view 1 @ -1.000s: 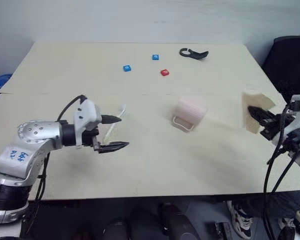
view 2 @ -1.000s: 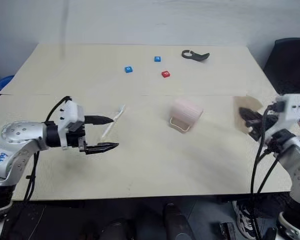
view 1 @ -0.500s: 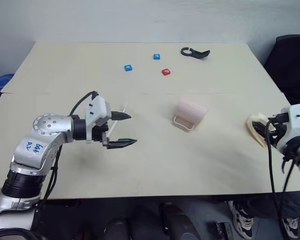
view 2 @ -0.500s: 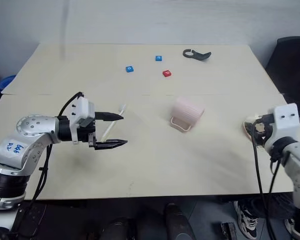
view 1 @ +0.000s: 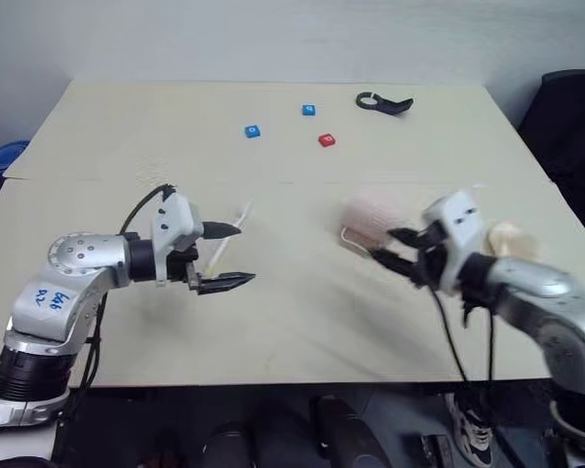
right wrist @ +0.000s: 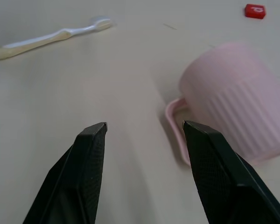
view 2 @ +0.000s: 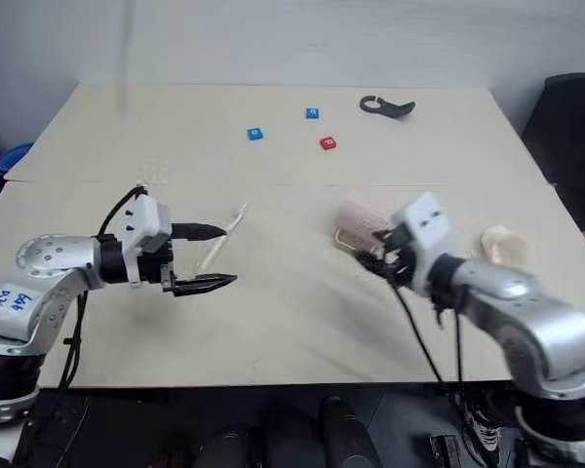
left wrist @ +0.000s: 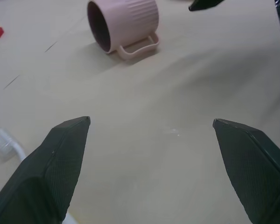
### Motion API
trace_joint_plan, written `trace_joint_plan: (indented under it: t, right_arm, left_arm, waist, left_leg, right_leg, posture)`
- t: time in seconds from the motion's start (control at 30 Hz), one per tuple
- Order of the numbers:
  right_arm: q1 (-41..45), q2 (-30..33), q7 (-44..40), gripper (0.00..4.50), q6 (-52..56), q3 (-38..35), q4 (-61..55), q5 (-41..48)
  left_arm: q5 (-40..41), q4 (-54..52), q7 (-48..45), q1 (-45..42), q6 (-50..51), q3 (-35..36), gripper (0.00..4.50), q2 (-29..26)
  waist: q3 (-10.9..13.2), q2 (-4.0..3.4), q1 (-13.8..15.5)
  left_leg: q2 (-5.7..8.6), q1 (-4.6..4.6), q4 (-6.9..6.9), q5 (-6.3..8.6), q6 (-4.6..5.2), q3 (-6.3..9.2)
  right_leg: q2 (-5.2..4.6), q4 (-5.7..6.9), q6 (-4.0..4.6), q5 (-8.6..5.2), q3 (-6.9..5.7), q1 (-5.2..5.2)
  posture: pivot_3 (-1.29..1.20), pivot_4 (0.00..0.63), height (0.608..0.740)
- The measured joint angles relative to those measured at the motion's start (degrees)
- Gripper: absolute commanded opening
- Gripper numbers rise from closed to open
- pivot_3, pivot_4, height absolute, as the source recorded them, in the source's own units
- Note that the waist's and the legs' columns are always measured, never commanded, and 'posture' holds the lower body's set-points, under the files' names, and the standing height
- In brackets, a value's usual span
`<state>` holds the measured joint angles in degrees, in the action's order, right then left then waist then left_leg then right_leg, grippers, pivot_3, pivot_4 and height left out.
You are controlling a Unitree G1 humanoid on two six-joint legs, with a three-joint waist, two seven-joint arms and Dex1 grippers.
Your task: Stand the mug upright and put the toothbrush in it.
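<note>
Now the right gripper [view 1: 388, 246], jaws open, is swinging over to the lying mug [view 1: 370, 216] to stand it up.

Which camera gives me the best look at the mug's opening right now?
The left wrist view: the mug lies on its side there with its dark inside and handle facing the camera. The right wrist view shows its ribbed side and handle, not the opening. In the eye views the right gripper partly covers it.
</note>
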<state>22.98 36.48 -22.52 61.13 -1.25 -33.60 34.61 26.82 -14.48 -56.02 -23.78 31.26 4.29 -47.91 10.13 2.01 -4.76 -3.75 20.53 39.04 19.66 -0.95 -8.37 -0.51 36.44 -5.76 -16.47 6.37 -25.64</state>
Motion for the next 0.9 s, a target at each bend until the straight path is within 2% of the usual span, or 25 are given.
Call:
trace_joint_plan:
  t: [0.03,0.27,0.5,0.7,0.8,0.9]
  right_arm:
    - [1.02,0.01,0.63,1.83,-0.12,2.83,0.57,-1.84]
    - [10.06,0.93,0.22,1.83,-6.82,19.53,11.98,-16.27]
    - [15.05,-1.96,-3.11,1.83,-12.70,25.23,24.91,-24.59]
    - [18.03,-5.25,-5.89,1.83,-17.54,25.65,33.14,-28.40]
    - [18.94,-6.52,-6.93,1.29,-19.11,25.36,35.73,-29.17]
    - [19.26,-7.77,-7.89,0.32,-21.22,25.11,37.99,-30.26]
  left_arm:
    - [0.03,0.00,0.01,-0.02,0.03,0.52,4.50,-0.24]
    - [0.16,-1.50,0.69,0.35,1.20,1.28,4.50,-0.09]
    - [0.25,-2.93,1.69,0.61,1.97,1.31,4.50,0.11]
    - [0.24,-3.13,2.50,0.61,2.05,1.24,4.50,0.81]
    - [0.24,-3.23,2.79,0.61,2.05,1.20,4.50,1.07]
    - [0.24,-3.30,2.82,0.61,2.05,1.17,4.50,1.11]
  waist:
    - [0.00,0.00,0.00]
    - [-0.02,0.03,-0.21]
    - [-0.02,0.03,-0.21]
    - [-0.04,0.07,-0.41]
    - [-0.05,0.08,-0.56]
    - [-0.06,0.09,-0.77]
  left_leg:
    - [0.02,0.00,0.02,0.01,0.04,-0.03]
    - [0.01,0.02,0.02,0.01,0.05,-0.21]
    - [-0.05,0.01,0.01,-0.03,-0.04,-0.34]
    - [-0.05,-0.06,0.03,-0.05,-0.08,-0.38]
    - [-0.06,-0.10,0.03,-0.06,-0.10,-0.38]
    - [-0.06,-0.11,0.03,-0.07,-0.11,-0.37]
  right_leg:
    - [-0.03,-0.02,0.00,0.00,0.00,0.00]
    - [0.03,-0.03,0.00,0.00,-0.02,-0.03]
    - [0.07,0.01,0.02,-0.01,-0.09,-0.03]
    - [0.07,0.09,0.02,-0.01,-0.08,-0.01]
    - [0.07,0.12,0.02,-0.01,-0.08,0.01]
    - [0.07,0.14,0.02,-0.01,-0.08,0.02]
  posture:
    - [0.00,0.150,0.740]
    - [0.00,0.150,0.740]
    - [0.00,0.150,0.740]
    - [0.00,0.150,0.740]
    - [0.00,0.150,0.740]
    - [0.00,0.150,0.740]
